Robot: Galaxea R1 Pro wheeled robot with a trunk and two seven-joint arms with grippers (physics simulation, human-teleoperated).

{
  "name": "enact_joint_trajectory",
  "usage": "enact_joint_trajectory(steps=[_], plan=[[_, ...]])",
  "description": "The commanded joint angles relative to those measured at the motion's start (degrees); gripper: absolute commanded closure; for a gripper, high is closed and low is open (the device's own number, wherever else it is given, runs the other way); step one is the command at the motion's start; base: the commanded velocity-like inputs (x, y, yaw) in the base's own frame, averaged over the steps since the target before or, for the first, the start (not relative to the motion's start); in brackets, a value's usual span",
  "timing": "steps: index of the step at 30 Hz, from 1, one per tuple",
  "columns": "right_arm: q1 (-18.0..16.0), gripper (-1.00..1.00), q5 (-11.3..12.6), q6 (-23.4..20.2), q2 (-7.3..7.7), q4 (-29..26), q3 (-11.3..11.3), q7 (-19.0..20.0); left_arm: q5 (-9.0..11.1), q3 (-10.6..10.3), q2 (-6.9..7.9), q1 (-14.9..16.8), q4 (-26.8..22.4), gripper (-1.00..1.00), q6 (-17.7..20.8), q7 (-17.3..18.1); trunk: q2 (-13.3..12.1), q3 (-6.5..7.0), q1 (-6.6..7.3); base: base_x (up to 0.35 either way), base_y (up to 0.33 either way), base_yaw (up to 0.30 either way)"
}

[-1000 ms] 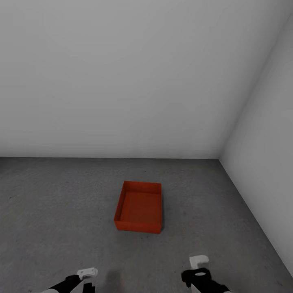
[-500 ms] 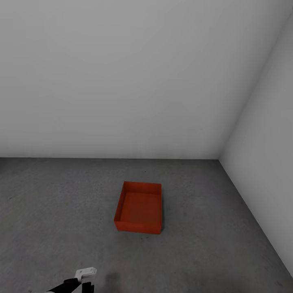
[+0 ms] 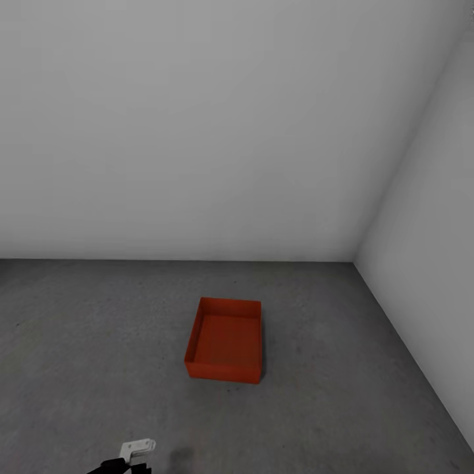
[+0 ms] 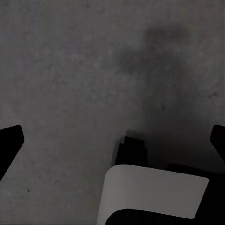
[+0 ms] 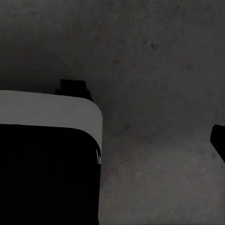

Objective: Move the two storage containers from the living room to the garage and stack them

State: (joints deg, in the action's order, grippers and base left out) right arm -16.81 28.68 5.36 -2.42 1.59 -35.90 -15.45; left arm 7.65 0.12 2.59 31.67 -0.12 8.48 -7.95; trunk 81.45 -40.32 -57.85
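One red-orange storage container [image 3: 225, 340] stands open-topped and empty on the garage's dark grey concrete floor [image 3: 99, 342], near the right corner of the white walls. Both arms are well back from it. A white part of my left gripper [image 3: 137, 449] pokes in at the head view's bottom edge. In the left wrist view the left gripper [image 4: 112, 140] is open, with a dark fingertip [image 4: 9, 140] at each side edge and only floor between. In the right wrist view the right gripper [image 5: 112, 145] shows one dark fingertip [image 5: 218, 140] at the far edge over bare floor.
A plain white back wall [image 3: 197, 131] and a right side wall [image 3: 434, 263] meet in a corner behind the container. White and black parts of my own body [image 5: 47, 154] lie close under the right wrist camera.
The right gripper has dropped out of the head view's bottom edge. The left gripper has sunk lower. The whole picture has shifted slightly, so the camera moved; the container has not.
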Motion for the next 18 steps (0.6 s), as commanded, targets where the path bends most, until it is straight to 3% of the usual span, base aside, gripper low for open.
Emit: enact_joint_trajectory(steps=[1, 6, 12, 18], plan=[[0.0, -1.00, 0.6, 0.3, -0.05, 0.2, -0.5, 0.0, 0.5, 0.0, 0.02, -0.1, 0.0, -1.00, 0.2, -0.1, 0.0, 0.05, 0.00, 0.000, 0.000, 0.000], [0.1, -1.00, 0.7, 0.3, 0.02, 0.2, -0.5, 0.0, 0.3, 0.0, -0.03, -1.8, -0.1, -1.00, -0.9, -0.1, 0.0, 0.49, 0.00, 0.000, 0.000, 0.000], [0.2, -1.00, 0.7, 0.3, 0.06, 0.2, -0.4, 0.0, 0.5, 0.0, -0.05, -2.8, 0.0, -1.00, -4.8, -0.1, 0.0, 1.00, 0.00, 0.000, 0.000, 0.000], [0.2, -1.00, 0.6, 0.3, 0.10, 0.2, -0.4, 0.0, 0.5, 0.0, -0.04, -3.1, -0.1, -1.00, -5.5, -0.1, 0.0, 1.14, 0.00, 0.000, 0.000, 0.000]])
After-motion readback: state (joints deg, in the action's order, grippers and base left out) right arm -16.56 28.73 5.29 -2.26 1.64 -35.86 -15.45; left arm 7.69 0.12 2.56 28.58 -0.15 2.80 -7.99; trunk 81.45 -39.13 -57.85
